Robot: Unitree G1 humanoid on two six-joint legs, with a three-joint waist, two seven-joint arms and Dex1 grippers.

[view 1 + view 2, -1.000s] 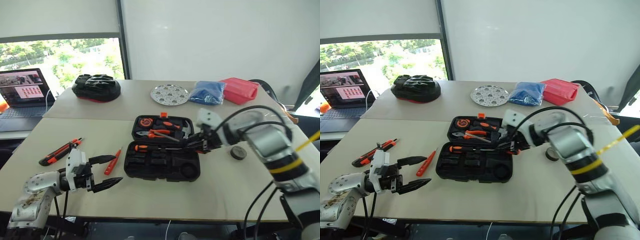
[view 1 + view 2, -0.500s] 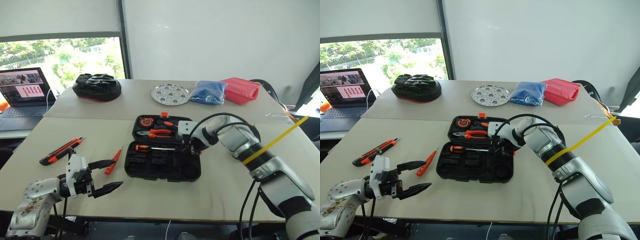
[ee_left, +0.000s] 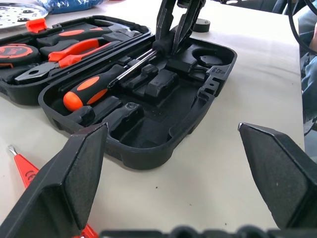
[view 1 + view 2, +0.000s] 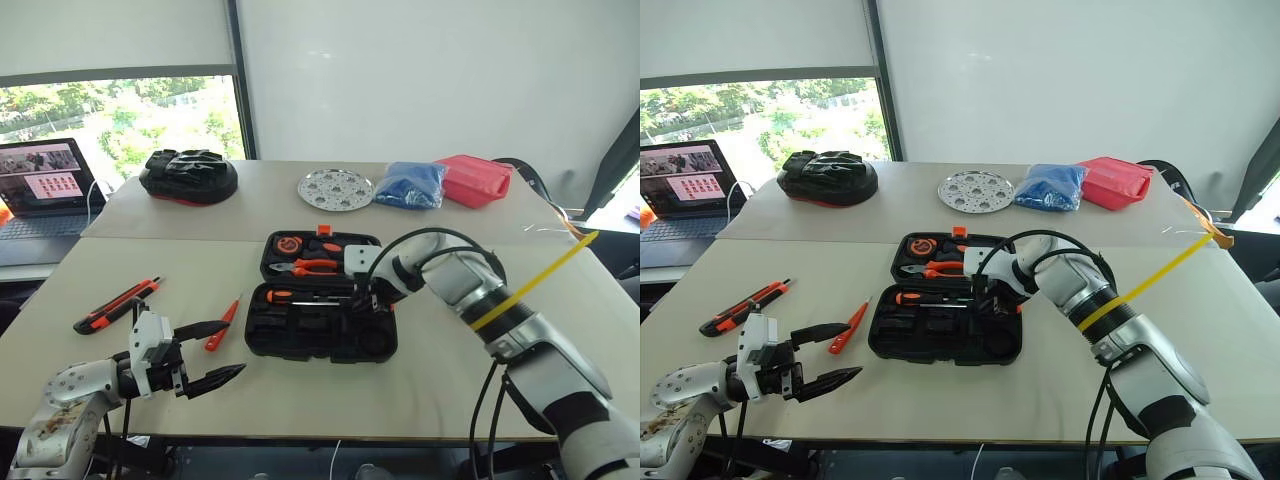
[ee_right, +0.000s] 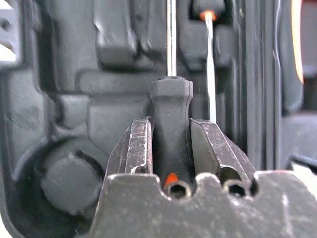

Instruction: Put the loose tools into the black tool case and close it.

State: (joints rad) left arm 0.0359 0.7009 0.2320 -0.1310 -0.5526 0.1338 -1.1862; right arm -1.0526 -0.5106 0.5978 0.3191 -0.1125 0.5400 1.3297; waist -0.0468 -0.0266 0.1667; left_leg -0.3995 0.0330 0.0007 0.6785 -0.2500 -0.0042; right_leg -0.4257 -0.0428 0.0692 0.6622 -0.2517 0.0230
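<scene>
Writing legible enough to read is not found on any item. Left gripper (image 4: 212, 353) hovers just above the desk (image 4: 450, 380) near its front-left corner, pointing roughly level toward the right, both fingers spread wide with nothing between them. Utility knife (image 4: 116, 305) lies near the left edge of the desk; slim orange tester pen (image 4: 224, 322) lies between the knife and the tool case. Black tool case (image 4: 322, 322) sits open at the desk centre, lid half toward the far edge. One screwdriver (image 4: 305, 296) rests in a recess of the near half. Right gripper (image 4: 992, 300) reaches in from the right, angled steeply down over the near half, its fingers (image 5: 140, 148) clamped on a second screwdriver (image 5: 171, 114) by the handle.
</scene>
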